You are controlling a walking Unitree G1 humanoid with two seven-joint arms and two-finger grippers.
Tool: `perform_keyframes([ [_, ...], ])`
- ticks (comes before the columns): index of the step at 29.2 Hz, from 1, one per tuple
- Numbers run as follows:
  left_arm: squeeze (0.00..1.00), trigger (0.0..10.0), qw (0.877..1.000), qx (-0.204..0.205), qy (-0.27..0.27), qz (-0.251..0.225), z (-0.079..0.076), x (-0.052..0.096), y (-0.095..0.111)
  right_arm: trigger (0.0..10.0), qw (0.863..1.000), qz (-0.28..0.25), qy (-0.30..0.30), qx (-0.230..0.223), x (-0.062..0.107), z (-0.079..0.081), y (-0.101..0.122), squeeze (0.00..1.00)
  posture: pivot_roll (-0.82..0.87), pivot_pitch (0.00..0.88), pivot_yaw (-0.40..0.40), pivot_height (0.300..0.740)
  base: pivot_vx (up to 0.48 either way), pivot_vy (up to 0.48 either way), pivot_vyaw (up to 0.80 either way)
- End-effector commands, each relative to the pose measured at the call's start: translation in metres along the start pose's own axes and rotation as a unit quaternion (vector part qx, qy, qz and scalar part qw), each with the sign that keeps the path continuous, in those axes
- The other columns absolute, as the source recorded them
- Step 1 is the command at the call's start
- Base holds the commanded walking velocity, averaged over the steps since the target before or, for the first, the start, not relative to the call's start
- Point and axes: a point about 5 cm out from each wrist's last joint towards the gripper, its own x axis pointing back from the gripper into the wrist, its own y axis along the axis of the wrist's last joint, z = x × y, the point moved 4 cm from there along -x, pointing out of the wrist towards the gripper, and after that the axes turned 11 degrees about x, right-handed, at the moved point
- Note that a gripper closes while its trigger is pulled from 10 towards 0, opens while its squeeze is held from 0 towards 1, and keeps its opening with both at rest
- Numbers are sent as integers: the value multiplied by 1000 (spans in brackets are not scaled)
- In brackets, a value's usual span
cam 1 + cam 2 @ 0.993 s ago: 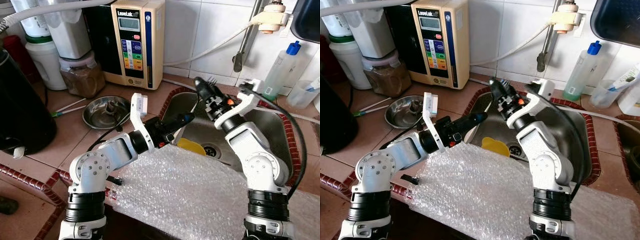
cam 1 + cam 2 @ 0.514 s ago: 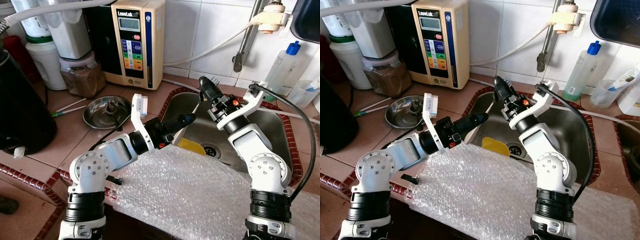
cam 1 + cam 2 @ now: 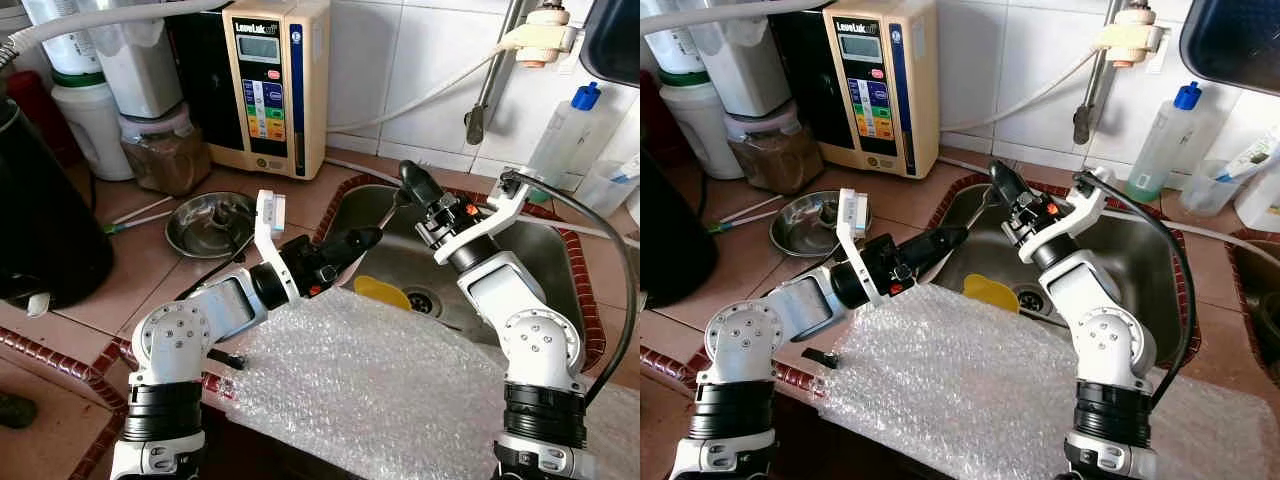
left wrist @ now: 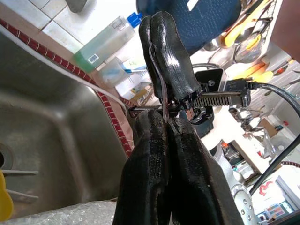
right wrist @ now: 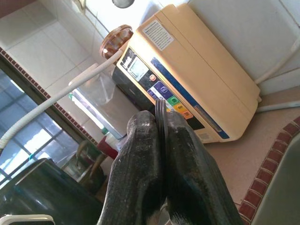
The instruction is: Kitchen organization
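Note:
My right gripper (image 3: 408,176) is over the back left corner of the steel sink (image 3: 520,250), shut on a thin metal fork. The fork's handle (image 3: 390,206) slants down out of the gripper toward the sink's left rim, and its tines just show past the fingertips. The fork's edge (image 5: 160,108) shows between the shut fingers in the right wrist view. My left gripper (image 3: 366,238) is shut and reaches in from the left. Its tips are shut on the handle. In the left wrist view the thin metal strip (image 4: 159,79) runs from the right gripper down to the left fingertips (image 4: 154,136).
Bubble wrap (image 3: 390,390) covers the sink's near edge. A yellow item (image 3: 380,292) lies beside the drain (image 3: 425,300). On the tiled counter to the left stand a steel bowl (image 3: 210,222), a cream water machine (image 3: 270,85), a jar (image 3: 165,150) and a black pot (image 3: 40,230). A soap bottle (image 3: 565,135) stands at the back right.
The right gripper has turned a little. The left arm has shifted slightly left, its gripper staying shut.

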Motion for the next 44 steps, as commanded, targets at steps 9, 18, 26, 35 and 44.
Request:
perform_keyframes([
  [9, 1000, 10000, 993, -84, 85, 7, 20, -1, 0, 0, 995, 1, -50, 88, -2, -9, 13, 0, 17, 0, 16, 740, 0, 0, 0],
  [18, 1000, 10000, 979, -121, 161, -32, 50, 2, 8, 0, 951, 14, -94, 293, -14, -8, 22, 0, 15, 0, 10, 740, 0, 0, 0],
  [26, 1000, 10000, 955, -207, 209, -26, 58, 9, 13, 0, 871, 40, -152, 465, -9, -37, 26, 0, 23, 0, 4, 740, 0, 0, 0],
  [35, 1000, 10000, 956, -214, 198, -10, 60, 8, 4, 0, 805, 81, -192, 556, 16, -80, 9, 0, 27, 0, 4, 740, 0, 0, 0],
  [44, 1000, 10000, 950, -238, 197, 30, 64, 8, -9, 0, 772, 110, -214, 589, 30, -109, -1, 0, 31, 0, 8, 740, 0, 0, 0],
])
